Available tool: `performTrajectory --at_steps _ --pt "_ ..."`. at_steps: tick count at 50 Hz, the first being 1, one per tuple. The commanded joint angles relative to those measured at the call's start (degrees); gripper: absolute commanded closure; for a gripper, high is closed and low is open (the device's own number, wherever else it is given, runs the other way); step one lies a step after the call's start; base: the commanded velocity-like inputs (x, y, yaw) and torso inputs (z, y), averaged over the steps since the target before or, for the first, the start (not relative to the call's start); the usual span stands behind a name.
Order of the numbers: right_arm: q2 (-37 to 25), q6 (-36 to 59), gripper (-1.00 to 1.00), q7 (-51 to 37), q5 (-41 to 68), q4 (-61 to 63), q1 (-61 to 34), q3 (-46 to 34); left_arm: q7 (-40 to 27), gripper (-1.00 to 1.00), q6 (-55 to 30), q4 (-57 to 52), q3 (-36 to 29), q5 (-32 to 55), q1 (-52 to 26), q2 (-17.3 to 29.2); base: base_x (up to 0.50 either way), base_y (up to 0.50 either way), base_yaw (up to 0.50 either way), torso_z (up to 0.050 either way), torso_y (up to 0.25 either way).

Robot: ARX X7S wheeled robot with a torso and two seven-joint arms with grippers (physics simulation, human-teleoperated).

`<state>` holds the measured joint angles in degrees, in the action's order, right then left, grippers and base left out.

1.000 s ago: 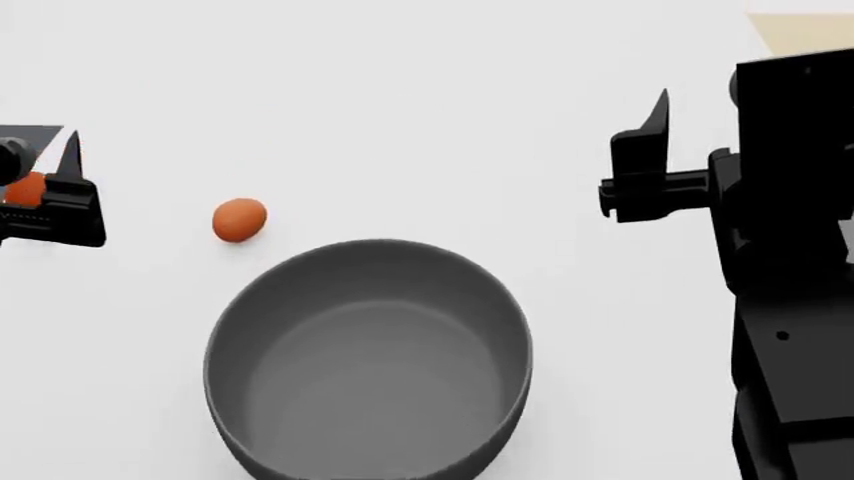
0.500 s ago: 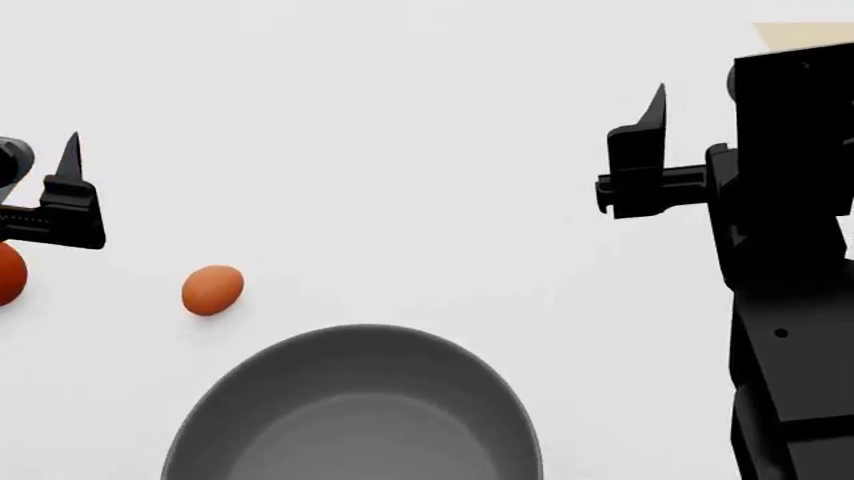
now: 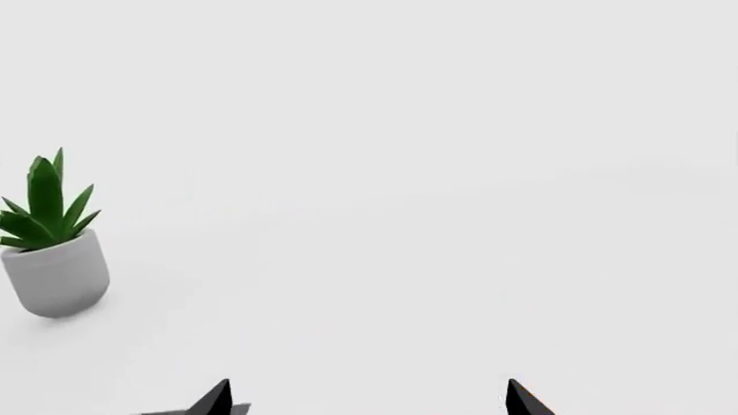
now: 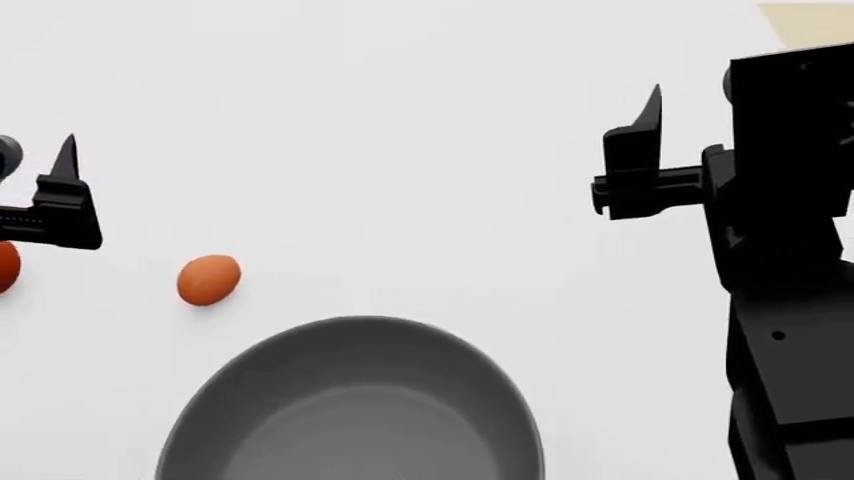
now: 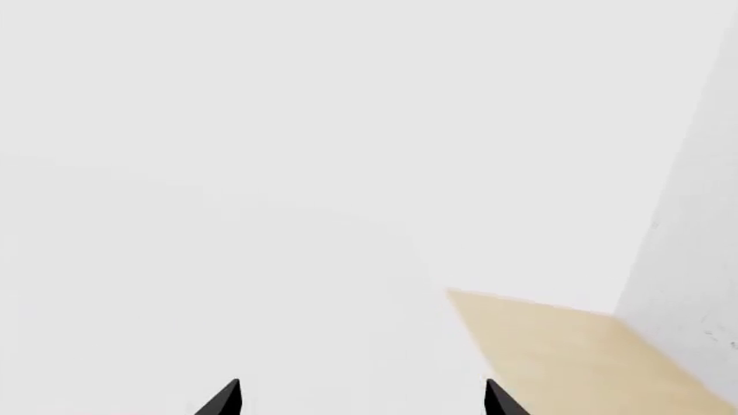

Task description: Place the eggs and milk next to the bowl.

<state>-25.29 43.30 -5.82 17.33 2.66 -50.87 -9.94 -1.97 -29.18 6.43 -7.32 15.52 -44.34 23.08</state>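
Since half a second ago, the bowl [image 4: 350, 400] sits slightly higher in my head view, and the egg on the worktop has shifted up a little with it. My left end effector [image 4: 54, 205] has also shifted a touch towards the left edge, and the second egg now shows only as a sliver.

My head view looks down on a plain white worktop [image 4: 400, 120]. The large grey bowl fills the near centre, its rim cut off by the lower edge. One orange-brown egg [image 4: 208, 279] lies on the worktop just beyond the bowl's far left rim, close to it but not touching. The other egg [image 4: 6, 266] sits further left, cut by the frame edge, just near of my left end effector. Neither is held. The milk is not in any of my views.

My left end effector hangs over the far left of the worktop. In my left wrist view its two black fingertips [image 3: 213, 399] stand wide apart with nothing between them, so it is open. That view also shows a small potted plant [image 3: 52, 242], green spiky leaves in a pale grey pot, standing on the white surface.

My right end effector [image 4: 641, 165] hovers at the right, well apart from the bowl. In my right wrist view its fingertips [image 5: 225, 398] are likewise spread and empty, with a strip of tan floor [image 5: 554, 346] beyond the worktop's edge.
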Motion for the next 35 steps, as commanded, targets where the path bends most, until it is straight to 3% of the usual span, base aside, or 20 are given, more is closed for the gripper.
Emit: performTrajectory --at_steps 1,35 --pt "1.23 -0.34 -1.00 1.76 -0.77 -0.12 0.31 1.37 1.58 -1.00 0.11 -0.64 1.92 -0.08 0.59 -0.97 0.00 0.00 0.00 0.000 -0.127" --pt "1.40 -1.01 -1.00 2.11 -0.77 -1.52 0.03 0.14 1.29 -1.00 -0.62 -0.31 1.38 0.15 0.03 -0.68 0.00 0.00 0.00 0.000 -0.120"
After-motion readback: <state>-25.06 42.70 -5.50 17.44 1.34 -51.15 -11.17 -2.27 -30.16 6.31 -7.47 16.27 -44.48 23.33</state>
